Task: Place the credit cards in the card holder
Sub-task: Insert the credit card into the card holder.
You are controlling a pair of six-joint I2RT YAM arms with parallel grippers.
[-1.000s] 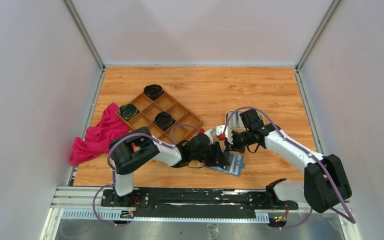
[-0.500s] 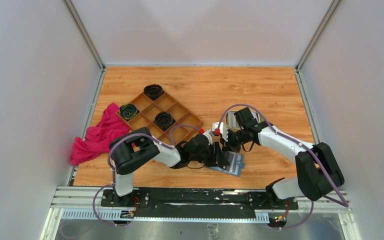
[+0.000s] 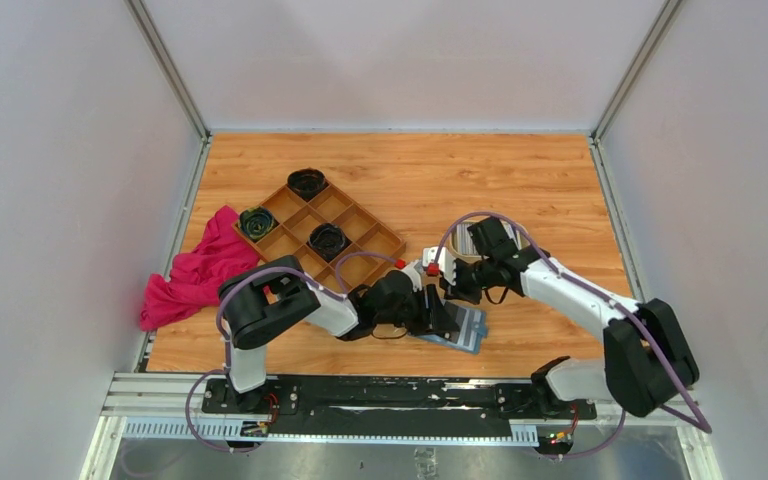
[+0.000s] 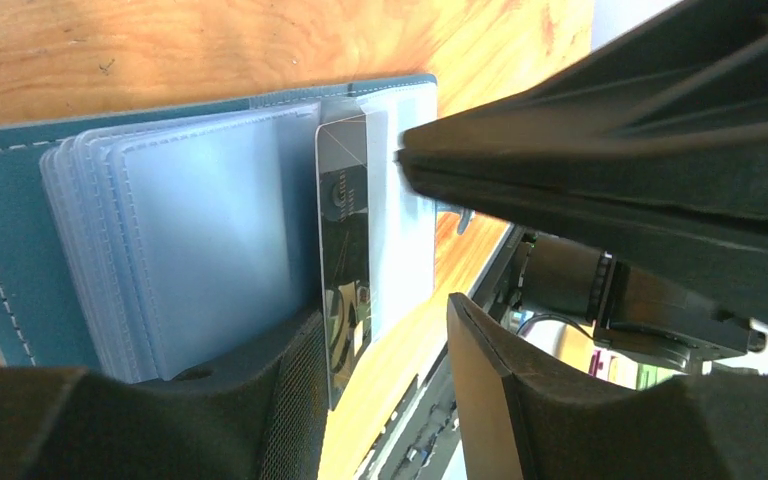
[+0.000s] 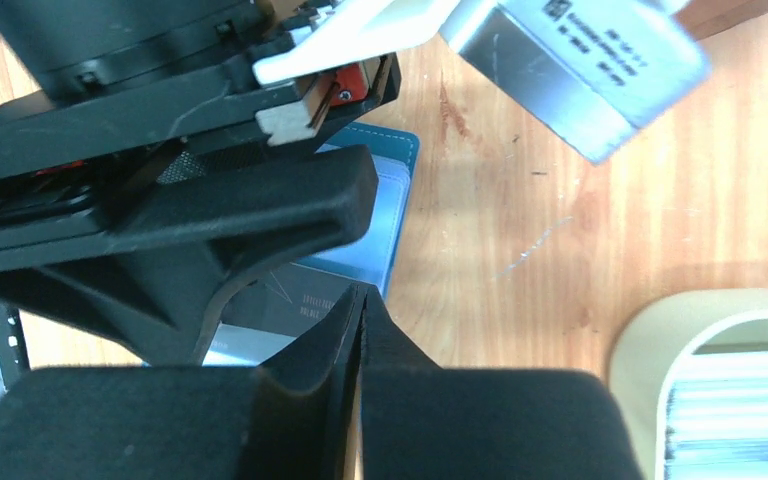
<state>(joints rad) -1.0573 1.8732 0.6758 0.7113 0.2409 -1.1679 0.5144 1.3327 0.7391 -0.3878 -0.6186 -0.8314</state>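
Observation:
The teal card holder (image 3: 466,328) lies open near the front edge, its light blue sleeves fanned out in the left wrist view (image 4: 200,230). A dark credit card (image 4: 345,240) stands partly in a sleeve; it also shows in the right wrist view (image 5: 285,295). My left gripper (image 3: 438,312) is open over the holder (image 4: 385,315), with one finger (image 4: 260,400) resting on the sleeves beside the card. My right gripper (image 3: 452,288) is shut, its tip (image 5: 360,295) at the card's edge. More whitish cards (image 5: 740,410) are stacked in the cream tray.
The cream oval tray (image 5: 650,330) sits just behind the right gripper, mostly hidden under that arm in the top view. A brown wooden compartment tray (image 3: 345,205) with dark round items stands at the back left. A pink cloth (image 3: 195,270) lies at the left edge.
My right gripper has moved only slightly and is still at the open holder, beside the left gripper. The left arm has barely shifted.

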